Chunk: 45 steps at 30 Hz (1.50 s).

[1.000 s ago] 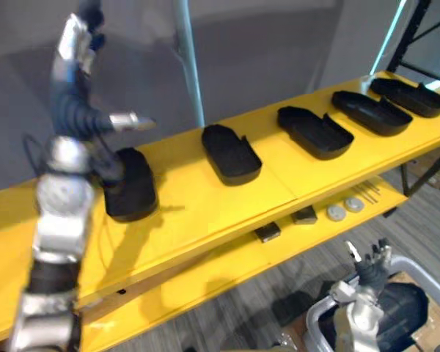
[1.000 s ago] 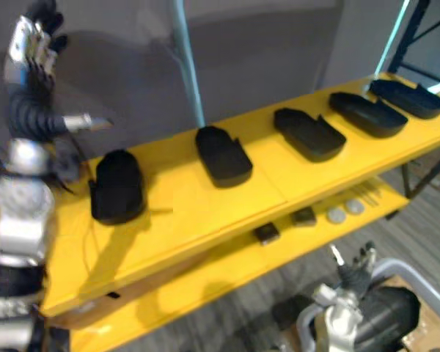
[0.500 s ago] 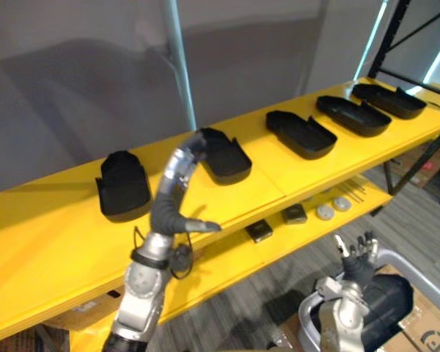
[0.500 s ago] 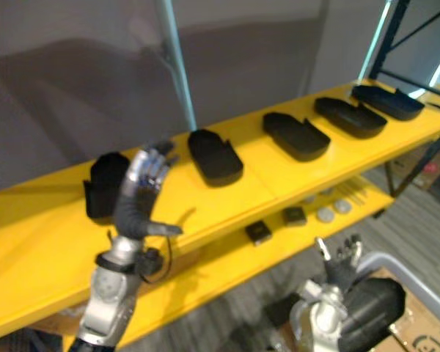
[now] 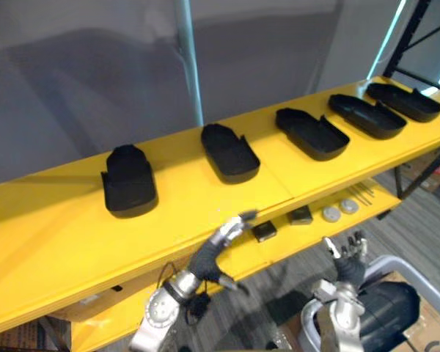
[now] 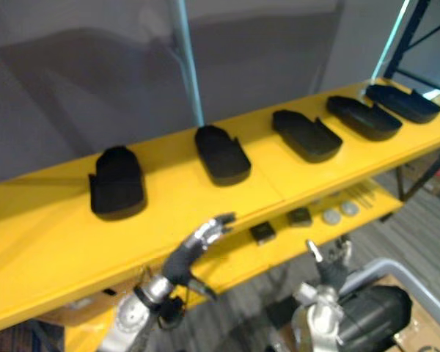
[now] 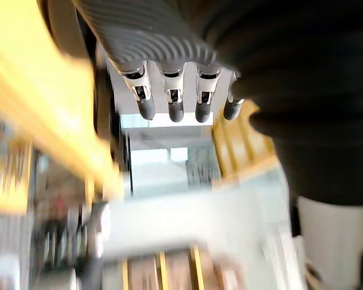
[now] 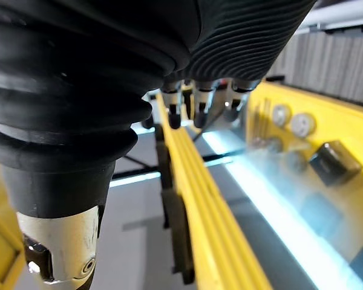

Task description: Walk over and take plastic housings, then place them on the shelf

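Scanning the yellow shelf, found five black plastic housings in a row on top | caught left hand low before its front edge, fingers straight, empty | saw right hand lower right, fingers spread, holding nothing

The left hand stretches forward and upward, fingers straight, thumb held apart. The right hand sits low, fingers relaxed, pointing up.

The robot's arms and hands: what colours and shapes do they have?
The left arm and right arm are silver-grey, rounded segments. The left hand and right hand have slim silver fingers with dark tips; a black ribbed cover wraps each hand's back and wrist.
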Motion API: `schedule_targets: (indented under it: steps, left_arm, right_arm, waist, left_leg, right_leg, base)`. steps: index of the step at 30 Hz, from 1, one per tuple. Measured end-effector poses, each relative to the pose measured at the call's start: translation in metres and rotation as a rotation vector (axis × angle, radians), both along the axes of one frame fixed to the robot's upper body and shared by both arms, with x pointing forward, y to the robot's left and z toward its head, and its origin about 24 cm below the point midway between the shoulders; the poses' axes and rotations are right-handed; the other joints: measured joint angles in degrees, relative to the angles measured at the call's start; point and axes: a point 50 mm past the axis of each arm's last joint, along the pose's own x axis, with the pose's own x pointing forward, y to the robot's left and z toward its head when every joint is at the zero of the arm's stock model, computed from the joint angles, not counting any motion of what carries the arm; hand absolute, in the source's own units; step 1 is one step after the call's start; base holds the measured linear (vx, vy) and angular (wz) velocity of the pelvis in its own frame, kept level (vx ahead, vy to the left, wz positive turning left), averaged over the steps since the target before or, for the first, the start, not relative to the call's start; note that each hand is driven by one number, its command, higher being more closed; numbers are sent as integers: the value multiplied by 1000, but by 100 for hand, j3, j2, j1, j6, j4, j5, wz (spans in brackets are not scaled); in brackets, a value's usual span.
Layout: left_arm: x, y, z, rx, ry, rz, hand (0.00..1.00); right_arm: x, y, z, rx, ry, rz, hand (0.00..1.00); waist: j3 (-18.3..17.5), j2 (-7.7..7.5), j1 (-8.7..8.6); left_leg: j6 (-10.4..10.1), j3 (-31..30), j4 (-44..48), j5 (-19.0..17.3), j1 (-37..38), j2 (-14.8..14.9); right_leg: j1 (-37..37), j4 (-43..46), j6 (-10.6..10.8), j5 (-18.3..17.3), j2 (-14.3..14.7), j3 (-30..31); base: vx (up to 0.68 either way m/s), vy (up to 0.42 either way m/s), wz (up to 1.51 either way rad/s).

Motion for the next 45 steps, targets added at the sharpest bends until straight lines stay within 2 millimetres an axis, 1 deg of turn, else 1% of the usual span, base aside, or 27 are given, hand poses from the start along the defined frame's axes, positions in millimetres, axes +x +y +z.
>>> schedule_targets:
  steps: [1,2,4,7,9,11,13,15,16,17,19,20,22,23,24,25,27,28,29,30,31,32,34,37,39,41,45]
  left_arm:
    - [-4,-9,-1,-8,10,-87,0]
    - [-5,-14,-2,-4,14,-133,0]
    - [-11,-36,-8,27,56,-295,0]
    - [-15,-53,-19,100,128,-406,0]
    - [-19,-58,-32,156,217,-432,0]
    - [-20,-60,-41,186,272,-427,0]
    - [-20,-61,-55,242,360,-393,0]
    - [-20,-59,-67,289,409,-361,0]
    - [-19,-54,-79,343,453,-305,0]
    - [-18,-51,-83,356,474,-278,0]
    - [-12,-30,-99,373,579,-103,0]
    - [-11,-23,-103,371,603,-49,0]
    - [-8,-1,-115,373,670,114,0]
    - [-9,15,-124,393,707,208,0]
    - [-12,29,-133,436,735,292,0]
    - [-13,35,-137,460,746,333,0]
    - [-20,55,-155,565,787,459,0]
    - [-25,66,-163,612,814,539,0]
    - [-27,72,-167,618,836,593,0]
    - [-31,85,-173,639,864,708,0]
    - [-34,96,-178,679,872,819,0]
    - [-36,102,-180,694,877,869,0]
    - [-45,121,-186,726,908,1045,0]
    - [-55,136,-191,731,961,1220,0]
    - [-65,143,-194,732,1004,1321,0]
    - [-71,145,-196,685,1054,1407,0]
    - [-81,148,-199,612,1130,1522,0]
  right_arm:
    - [0,-2,-2,-4,13,-12,0]
    - [0,-3,-3,-6,20,-17,0]
    - [3,-5,-6,-10,36,-30,0]
    - [6,-5,-6,-9,35,-32,0]
    - [9,-4,-4,-10,27,-30,0]
    - [9,-6,-4,-17,30,-29,0]
    - [8,-10,-6,-29,41,-27,0]
    - [8,-10,-6,-27,40,-28,0]
    - [10,-9,-5,-26,34,-27,0]
    - [11,-9,-4,-26,31,-27,0]
    - [13,-11,-2,-21,22,-39,0]
    - [12,-12,-2,-19,21,-49,0]
    - [10,-17,-2,-8,17,-82,0]
    - [10,-20,-2,-4,14,-99,0]
    - [9,-22,-2,10,10,-116,0]
    - [8,-23,-2,15,10,-121,0]
    - [6,-22,-4,40,9,-149,0]
    - [6,-22,-5,48,8,-155,0]
    - [6,-20,-5,53,8,-156,0]
    - [6,-17,-6,67,9,-161,0]
    - [6,-14,-7,79,11,-168,0]
    - [6,-13,-8,84,12,-172,0]
    - [5,-11,-9,95,16,-182,0]
    - [5,-8,-10,104,16,-182,0]
    - [6,-6,-9,98,17,-176,0]
    - [6,-6,-10,90,20,-172,0]
    - [6,-4,-10,78,25,-155,0]
  waist:
    - [-1,1,-7]
    - [-1,1,-6]
    - [-1,2,-27]
    - [-3,4,-87]
    - [-4,5,-169]
    - [-5,7,-182]
    - [-7,8,-185]
    - [-10,16,-189]
    - [-13,20,-198]
    - [-13,20,-197]
    - [-13,20,-190]
    - [-11,17,-183]
    - [-4,9,-162]
    - [-1,5,-152]
    - [3,3,-144]
    - [7,-1,-144]
    - [33,-10,-148]
    - [53,-43,-128]
    - [61,-50,-106]
    - [77,-60,-39]
    - [106,-107,19]
    - [118,-126,41]
    - [176,-189,129]
    - [221,-237,168]
    - [233,-223,204]
    - [281,-203,235]
    - [292,-222,305]
  left_leg:
    - [0,-3,-1,0,2,-11]
    - [1,-5,-1,0,2,-16]
    - [2,-4,-3,1,6,-23]
    - [3,4,-3,2,11,-35]
    - [3,23,-3,2,17,-30]
    - [3,37,-3,2,17,-28]
    - [3,49,-3,2,19,-25]
    - [2,41,-2,1,31,-58]
    - [3,36,-2,0,38,-60]
    - [4,34,-2,-1,38,-61]
    - [11,14,-2,-8,38,-67]
    - [14,9,-2,-10,38,-70]
    - [25,-6,-2,-21,36,-83]
    - [32,-17,-2,-28,34,-94]
    - [36,-36,-2,-38,34,-109]
    - [41,-50,-2,-42,34,-119]
    - [61,-176,-1,-58,34,-163]
    - [56,-177,-2,-84,48,-173]
    - [56,-177,-1,-89,58,-176]
    - [48,-176,-2,-105,86,-177]
    - [39,-177,-1,-114,96,-174]
    - [35,-186,-1,-117,97,-173]
    - [27,-261,-1,-125,120,-186]
    - [3,-296,-1,-142,144,-186]
    - [-10,-288,-1,-165,179,-185]
    - [-19,-289,-2,-186,242,-185]
    - [-26,-304,-2,-193,255,-174]
  right_leg:
    - [2,5,5,-2,-29,2]
    - [3,7,7,-4,-37,2]
    - [2,14,10,-4,-51,9]
    - [-1,20,14,-2,-72,19]
    - [-12,23,14,-2,-88,39]
    - [-26,26,14,0,-88,58]
    - [-36,28,13,1,-85,78]
    - [-11,23,11,6,-52,60]
    - [-2,23,12,9,-53,44]
    - [-1,21,10,7,-55,41]
    - [10,3,8,3,-61,16]
    - [11,-7,8,0,-65,10]
    - [24,-33,17,-10,-76,-8]
    - [38,-50,18,-11,-85,-20]
    - [58,-68,22,-13,-98,-36]
    - [72,-75,28,-17,-105,-49]
    - [172,-89,71,-57,-146,-186]
    - [189,-91,74,-64,-154,-187]
    - [205,-95,73,-67,-156,-190]
    - [228,-97,68,-81,-156,-193]
    - [236,-90,62,-97,-153,-199]
    - [246,-86,58,-101,-152,-210]
    - [343,-89,58,-100,-156,-302]
    - [404,-102,57,-101,-151,-340]
    - [431,-105,40,-112,-148,-342]
    - [509,-111,8,-135,-146,-350]
    - [527,-107,-15,-165,-135,-373]
  base:
    - [0,0,0]
    - [0,0,0]
    - [0,0,0]
    - [0,0,0]
    - [-3,3,-4]
    - [-1,0,-5]
    - [-1,0,-2]
    - [4,31,1]
    - [0,0,0]
    - [0,0,0]
    - [-2,2,2]
    - [0,5,5]
    - [7,9,4]
    - [18,12,6]
    - [20,12,7]
    - [25,12,18]
    - [33,12,25]
    - [38,11,12]
    - [44,7,0]
    - [47,-5,0]
    - [45,-9,1]
    - [51,-14,6]
    - [54,-11,15]
    - [60,-10,9]
    - [57,-10,-1]
    - [19,-3,-1]
    - [0,0,0]
